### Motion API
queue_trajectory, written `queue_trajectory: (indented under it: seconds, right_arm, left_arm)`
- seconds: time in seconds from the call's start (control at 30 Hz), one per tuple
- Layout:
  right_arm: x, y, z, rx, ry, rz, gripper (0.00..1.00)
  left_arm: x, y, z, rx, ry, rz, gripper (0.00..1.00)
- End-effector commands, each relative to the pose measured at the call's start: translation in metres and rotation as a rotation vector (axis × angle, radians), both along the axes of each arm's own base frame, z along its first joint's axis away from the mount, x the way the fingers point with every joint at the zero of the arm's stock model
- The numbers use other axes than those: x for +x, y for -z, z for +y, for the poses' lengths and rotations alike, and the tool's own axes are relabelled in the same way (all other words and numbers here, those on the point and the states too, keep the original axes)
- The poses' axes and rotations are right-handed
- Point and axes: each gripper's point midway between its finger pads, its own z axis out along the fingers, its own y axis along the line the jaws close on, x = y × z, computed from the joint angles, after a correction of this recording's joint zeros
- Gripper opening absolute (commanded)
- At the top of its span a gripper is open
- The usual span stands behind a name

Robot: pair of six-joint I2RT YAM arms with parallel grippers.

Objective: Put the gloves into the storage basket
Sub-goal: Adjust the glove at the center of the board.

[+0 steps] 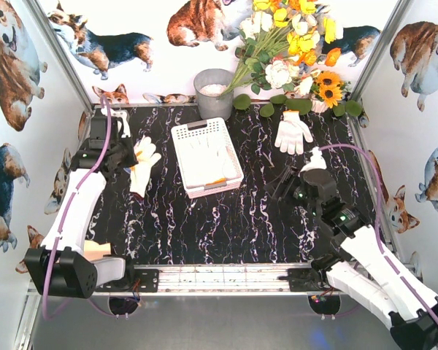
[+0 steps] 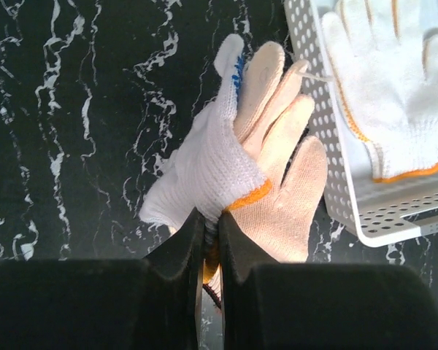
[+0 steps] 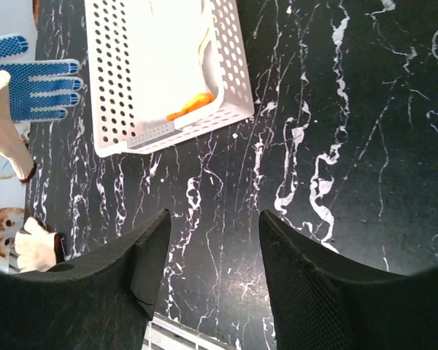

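Note:
My left gripper (image 1: 128,156) is shut on the cuffs of two gloves (image 1: 143,165). In the left wrist view (image 2: 210,219) these are a white one with blue dots and orange trim (image 2: 212,157) and a cream one (image 2: 288,182), hanging left of the storage basket (image 1: 204,125). The basket (image 2: 328,146) holds white gloves with orange cuff trim (image 2: 379,80). Another white glove (image 1: 293,131) lies flat at the back right. My right gripper (image 1: 285,186) is open and empty over bare table right of the basket, as its wrist view (image 3: 212,219) shows.
A round grey bucket (image 1: 214,92) stands behind the basket. Artificial flowers (image 1: 292,51) lean over the back right corner. The right wrist view shows the basket (image 3: 106,87) and the held blue-dotted glove (image 3: 40,87). A tan object (image 1: 96,250) lies by the left arm's base.

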Motion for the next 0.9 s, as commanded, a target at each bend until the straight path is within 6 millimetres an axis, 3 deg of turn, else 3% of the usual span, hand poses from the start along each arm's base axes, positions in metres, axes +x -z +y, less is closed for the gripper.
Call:
queue_trajectory:
  seconds: [0.0,0.17,0.3,0.4,0.47,0.63,0.77,0.87]
  right_arm:
    - [0.012,-0.026,0.019,0.084,-0.051,-0.077,0.54]
    - [0.013,-0.017,0.024,0.108,-0.058,-0.054,0.54]
    - [0.009,-0.006,0.025,0.129,-0.048,-0.024,0.54]
    - [0.008,-0.003,0.024,0.142,-0.037,-0.014,0.54]
    - [0.006,-0.003,0.023,0.148,-0.034,-0.012,0.54]
    - [0.003,-0.003,0.020,0.148,-0.025,-0.013,0.54]
    - [0.002,0.000,0.019,0.146,-0.024,-0.007,0.54]
    - [0.003,0.001,0.021,0.155,-0.025,-0.004,0.54]
  left_arm:
    - [-0.013,0.007,0.013,0.088,-0.011,0.082,0.00]
    - [-0.015,0.027,0.035,0.188,-0.093,0.132,0.00]
    - [-0.012,0.056,0.014,0.139,-0.049,0.163,0.00]
    - [-0.017,0.091,-0.016,0.007,0.044,0.244,0.26]
    - [-0.022,0.110,-0.024,-0.032,0.060,0.283,0.37]
    - [-0.022,0.123,-0.013,0.014,0.016,0.278,0.41]
    - [-0.019,0.131,-0.027,-0.039,0.057,0.287,0.42]
    - [-0.022,0.140,-0.032,-0.025,0.068,0.313,0.52]
